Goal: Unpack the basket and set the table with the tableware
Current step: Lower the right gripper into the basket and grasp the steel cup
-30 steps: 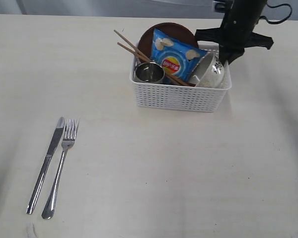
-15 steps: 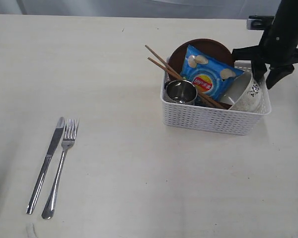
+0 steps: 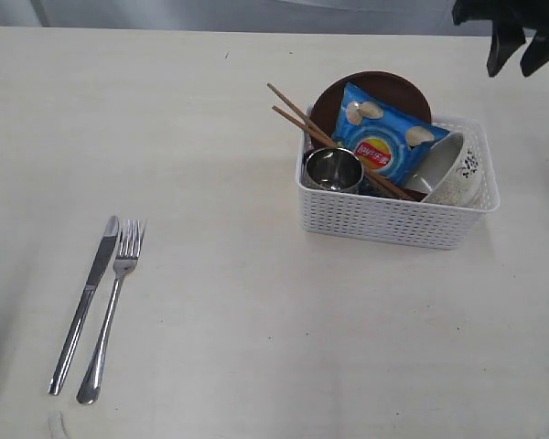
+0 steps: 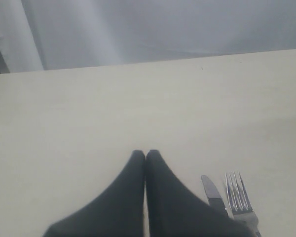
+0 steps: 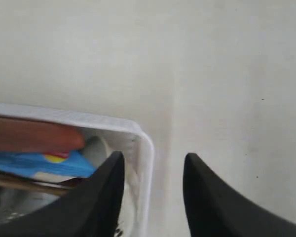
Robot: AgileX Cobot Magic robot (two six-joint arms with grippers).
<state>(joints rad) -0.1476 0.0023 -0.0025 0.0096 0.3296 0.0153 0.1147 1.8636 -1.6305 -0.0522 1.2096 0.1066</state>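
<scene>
Sitting at 2 o'clock on the table (image 3: 256, 302): the basket (image 3: 398, 219) — it is carrying a steel cup (image 3: 333, 169), chopsticks (image 3: 297, 114), a brown plate (image 3: 375, 82), a tipped bowl (image 3: 453, 174) and a blue chip bag (image 3: 384, 137).
Knife (image 3: 84, 302) and fork (image 3: 113, 311): lying side by side at 8 o'clock, well apart from the basket.
Right gripper (image 3: 512, 66): hovering at 1 o'clock of the basket, fingers spread, gripping nothing.
Left gripper (image 4: 145, 154): fingers pressing together — nothing between them.

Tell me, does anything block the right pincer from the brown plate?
The blue chip bag leans across the front of the plate, and the chopsticks cross its left edge; only its upper rim is bare.
</scene>
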